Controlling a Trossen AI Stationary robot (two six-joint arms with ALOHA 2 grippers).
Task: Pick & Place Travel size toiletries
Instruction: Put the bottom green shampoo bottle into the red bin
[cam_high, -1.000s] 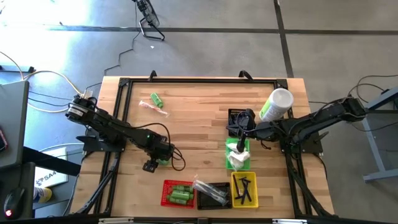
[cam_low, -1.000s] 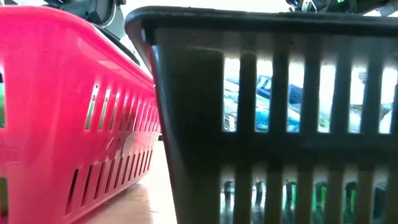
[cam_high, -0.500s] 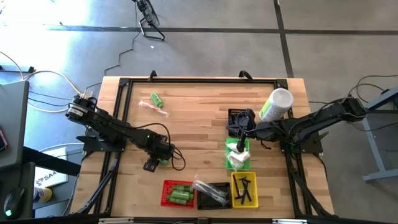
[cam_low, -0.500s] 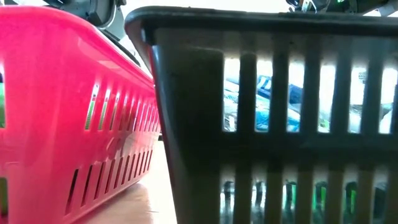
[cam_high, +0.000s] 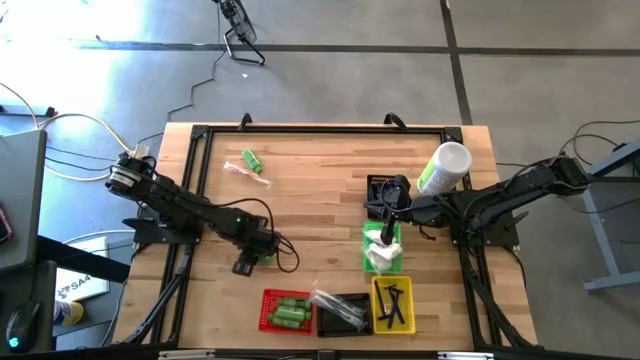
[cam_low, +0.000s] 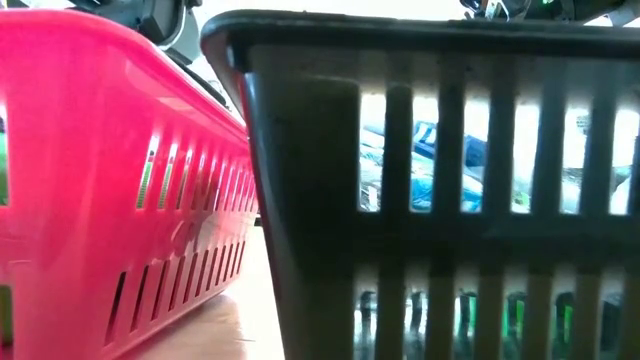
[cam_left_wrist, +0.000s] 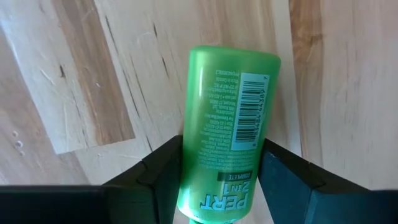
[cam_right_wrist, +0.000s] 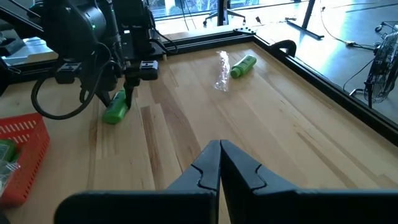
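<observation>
Left hand (cam_left_wrist: 221, 171): fingers astride green bottle (cam_left_wrist: 230, 124) lying on tabletop (cam_left_wrist: 348, 81), part-spread, grasp unconfirmed; bottle's long axis runs along fingers.

left tool (cam_left_wrist: 221, 180) low at the table, fingers apart; right tool (cam_right_wrist: 219, 163) closed, raised.

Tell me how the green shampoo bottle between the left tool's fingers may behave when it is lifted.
The green shampoo bottle looks rounded and glossy, so it may slip or roll if released. It lies flat on the wooden table. The left tool straddles its upper body, so it could tilt.
</observation>
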